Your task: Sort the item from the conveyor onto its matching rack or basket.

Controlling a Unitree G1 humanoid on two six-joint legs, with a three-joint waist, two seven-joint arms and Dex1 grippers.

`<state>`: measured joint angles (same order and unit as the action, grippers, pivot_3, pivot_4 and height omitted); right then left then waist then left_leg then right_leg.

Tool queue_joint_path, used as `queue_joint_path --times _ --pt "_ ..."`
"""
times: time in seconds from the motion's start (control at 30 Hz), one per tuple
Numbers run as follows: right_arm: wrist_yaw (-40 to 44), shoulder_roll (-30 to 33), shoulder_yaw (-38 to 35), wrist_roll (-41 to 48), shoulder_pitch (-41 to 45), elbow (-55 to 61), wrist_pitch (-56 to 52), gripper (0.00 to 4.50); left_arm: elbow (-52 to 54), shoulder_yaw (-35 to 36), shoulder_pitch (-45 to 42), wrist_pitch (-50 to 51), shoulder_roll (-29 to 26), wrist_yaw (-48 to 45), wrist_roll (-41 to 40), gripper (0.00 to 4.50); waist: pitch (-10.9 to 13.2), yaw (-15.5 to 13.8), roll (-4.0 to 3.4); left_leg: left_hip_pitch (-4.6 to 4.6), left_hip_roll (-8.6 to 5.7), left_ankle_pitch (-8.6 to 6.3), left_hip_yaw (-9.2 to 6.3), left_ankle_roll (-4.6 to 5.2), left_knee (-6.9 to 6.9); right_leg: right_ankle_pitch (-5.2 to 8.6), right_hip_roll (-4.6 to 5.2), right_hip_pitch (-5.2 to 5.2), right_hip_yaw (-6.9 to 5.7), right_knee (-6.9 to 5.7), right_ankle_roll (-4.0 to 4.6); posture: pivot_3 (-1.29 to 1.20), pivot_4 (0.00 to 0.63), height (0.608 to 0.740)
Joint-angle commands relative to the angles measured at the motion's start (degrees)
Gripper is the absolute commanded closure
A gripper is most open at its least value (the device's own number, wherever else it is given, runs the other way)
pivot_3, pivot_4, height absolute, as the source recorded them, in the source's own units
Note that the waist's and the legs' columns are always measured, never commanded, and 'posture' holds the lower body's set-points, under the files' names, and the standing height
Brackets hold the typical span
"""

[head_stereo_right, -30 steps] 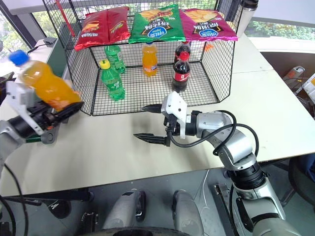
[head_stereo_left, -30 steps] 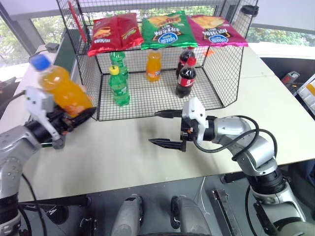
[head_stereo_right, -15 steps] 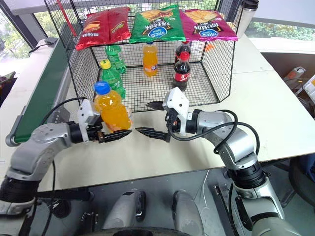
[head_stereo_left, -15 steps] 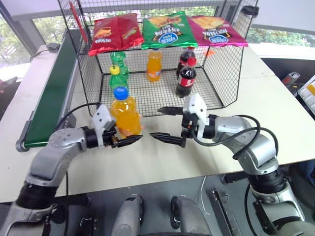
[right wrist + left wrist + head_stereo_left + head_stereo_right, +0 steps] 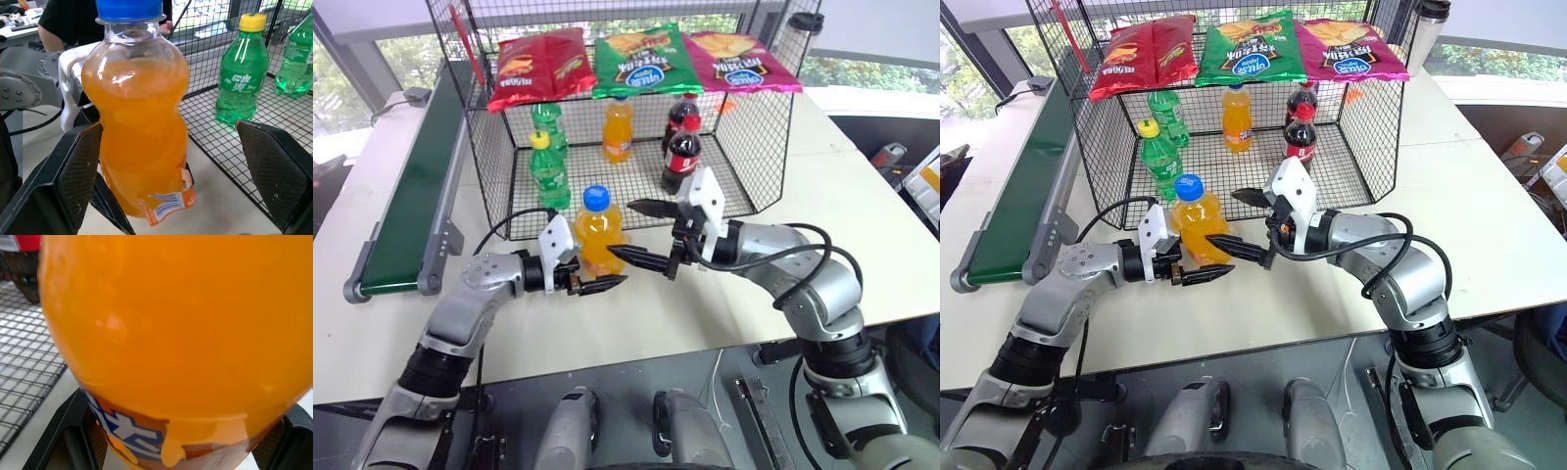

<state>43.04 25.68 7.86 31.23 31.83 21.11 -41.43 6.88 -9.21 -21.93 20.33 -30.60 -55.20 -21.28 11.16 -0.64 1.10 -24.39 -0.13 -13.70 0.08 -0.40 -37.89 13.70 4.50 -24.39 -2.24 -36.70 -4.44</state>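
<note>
The orange soda bottle [image 5: 598,235] is off the conveyor [image 5: 414,189], upright above the table before the wire basket [image 5: 759,137]; the left gripper [image 5: 594,284] pinches its base; the right gripper [image 5: 641,233], spread wide, brackets it; handover and basket placement likely remain.

The soda bottle [image 5: 598,231] stands upright just before the wire-mesh basket [image 5: 749,147], between left gripper [image 5: 590,284] and right gripper [image 5: 644,235]. The conveyor [image 5: 411,196] runs along the basket's left on the bench [image 5: 862,235].
</note>
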Motion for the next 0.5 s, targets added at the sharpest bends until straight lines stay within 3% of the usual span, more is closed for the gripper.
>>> queue_joint_path --times 0.03,0.47,0.5 --pt "-0.4 -0.8 -1.0 1.2 1.6 1.0 0.0 0.00 0.4 -0.4 -2.2 -2.6 1.5 -0.6 0.7 1.51 0.0 -0.1 0.00 0.00 0.00 0.00 0.00 0.00 -0.04 0.00 0.00 0.00 0.00 -0.05 0.00 0.00 0.150 0.739" --pt "-1.3 -2.6 -0.9 1.4 2.7 0.6 -0.3 0.00 -1.3 -1.5 -4.9 -2.7 5.4 -1.0 2.0 1.51 0.0 0.0 0.00 0.03 0.00 0.02 -0.03 0.02 -0.19 0.01 0.01 -0.03 0.01 -0.35 0.00 0.00 0.150 0.739" --pt "-1.4 -2.7 -0.9 1.4 2.7 0.6 -0.3 0.26 -1.3 -1.6 -5.1 -2.7 5.6 -0.9 2.0 1.51 0.0 0.0 0.00 0.02 0.00 0.02 -0.03 0.02 -0.19 0.01 0.01 -0.03 0.01 -0.35 0.00 0.00 0.150 0.739"
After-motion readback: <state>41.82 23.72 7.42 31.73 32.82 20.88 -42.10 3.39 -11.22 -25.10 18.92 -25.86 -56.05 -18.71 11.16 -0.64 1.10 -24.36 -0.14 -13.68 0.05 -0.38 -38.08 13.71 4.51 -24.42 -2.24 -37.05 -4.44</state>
